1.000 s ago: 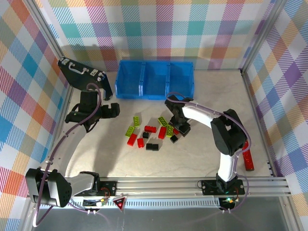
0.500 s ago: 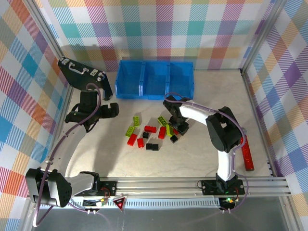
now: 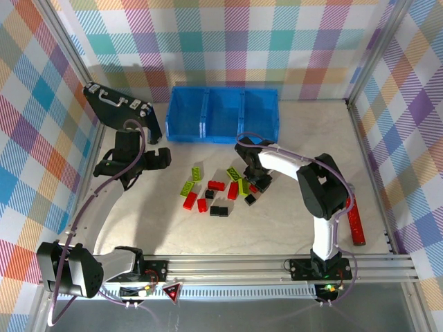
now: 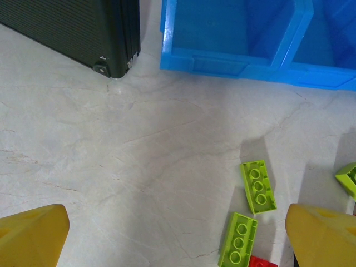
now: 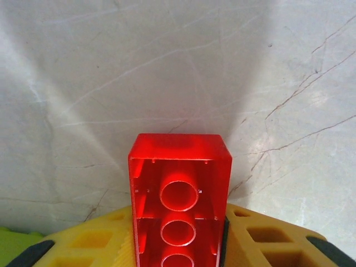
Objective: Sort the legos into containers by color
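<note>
**Operator:** What is the state of the right gripper (image 5: 178, 225)?

**Technician:** Its yellow fingers (image 5: 261, 239) stand narrow, one pressed against each long side of a red brick (image 5: 179, 167). The brick's hollow underside faces the wrist camera, with the pale table (image 5: 83, 83) beyond it. Whether the brick has left the table cannot be told.

**Operator:** Where is that in the workspace?

**Technician:** In the overhead view it is at the right edge of the loose bricks (image 3: 216, 185), in front of the blue bin (image 3: 208, 137). The bin's three compartments look empty.

**Operator:** What is the procedure for this step?

**Technician:** Confirm a firm hold before lifting. The fingers appear to grip one end of the brick, so a slack hold could let it pivot. Raise it straight up to clear the neighbouring bricks, carry it over the bin's front wall, and release it low inside one compartment. That compartment then becomes the one for red.

**Operator:** And the left gripper (image 4: 178, 233)?

**Technician:** It is spread wide with nothing between its fingers. It hangs over the table near two lime green bricks (image 4: 258, 186) and the corner of the black case (image 4: 83, 33). Keep it out of the right arm's path to the bin.
</note>
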Controlling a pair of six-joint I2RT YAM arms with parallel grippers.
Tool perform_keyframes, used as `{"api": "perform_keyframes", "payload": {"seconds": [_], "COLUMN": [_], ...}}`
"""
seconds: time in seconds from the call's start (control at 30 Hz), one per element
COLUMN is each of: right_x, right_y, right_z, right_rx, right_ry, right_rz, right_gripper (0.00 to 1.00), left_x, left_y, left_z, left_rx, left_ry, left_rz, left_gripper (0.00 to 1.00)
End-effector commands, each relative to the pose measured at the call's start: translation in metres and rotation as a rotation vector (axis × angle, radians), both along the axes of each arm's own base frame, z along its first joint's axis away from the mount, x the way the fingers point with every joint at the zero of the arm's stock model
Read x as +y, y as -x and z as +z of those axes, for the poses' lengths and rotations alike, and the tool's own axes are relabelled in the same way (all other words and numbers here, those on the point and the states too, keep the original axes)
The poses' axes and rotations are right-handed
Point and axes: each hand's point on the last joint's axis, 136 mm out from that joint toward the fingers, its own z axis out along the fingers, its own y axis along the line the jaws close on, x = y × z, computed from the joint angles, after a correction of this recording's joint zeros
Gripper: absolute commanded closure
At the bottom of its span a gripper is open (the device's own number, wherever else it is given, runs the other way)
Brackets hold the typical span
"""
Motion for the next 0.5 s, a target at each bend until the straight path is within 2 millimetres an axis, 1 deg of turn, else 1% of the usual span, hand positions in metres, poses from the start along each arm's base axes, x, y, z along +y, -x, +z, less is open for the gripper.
{"api": "perform_keyframes", "payload": {"seconds": [0.0, 0.07, 0.17, 0.23, 0.27, 0.33, 0.4, 0.47], "right_x": [-0.006, 0.001, 0.003, 0.009, 0.014, 0.018, 0.016, 0.013], "right_y": [0.000, -0.009, -0.011, -0.013, -0.014, -0.016, -0.019, -0.027], "right_z": [0.022, 0.030, 0.039, 0.048, 0.053, 0.063, 0.073, 0.081], "right_rx": [-0.046, -0.097, -0.126, -0.159, -0.185, -0.230, -0.246, -0.246], "right_ry": [0.016, -0.005, 0.001, -0.015, -0.028, -0.033, 0.006, 0.064], "right_rz": [0.059, 0.174, 0.308, 0.447, 0.525, 0.649, 0.727, 0.811], "right_gripper": [0.61, 0.61, 0.61, 0.60, 0.62, 0.62, 0.62, 0.61], "left_x": [0.003, 0.003, 0.006, 0.009, 0.010, 0.009, 0.008, 0.009], "left_y": [0.000, 0.000, 0.000, 0.001, 0.002, 0.001, 0.001, 0.001], "left_z": [0.005, 0.005, 0.005, 0.004, 0.004, 0.005, 0.004, 0.005], "left_rx": [-0.026, -0.025, -0.022, -0.020, -0.022, -0.027, -0.025, -0.027], "left_ry": [-0.010, -0.009, -0.025, -0.040, -0.044, -0.043, -0.039, -0.042], "left_rz": [0.001, -0.001, 0.006, 0.015, 0.017, 0.017, 0.013, 0.010], "left_gripper": [0.00, 0.00, 0.00, 0.00, 0.00, 0.00, 0.00, 0.00]}}
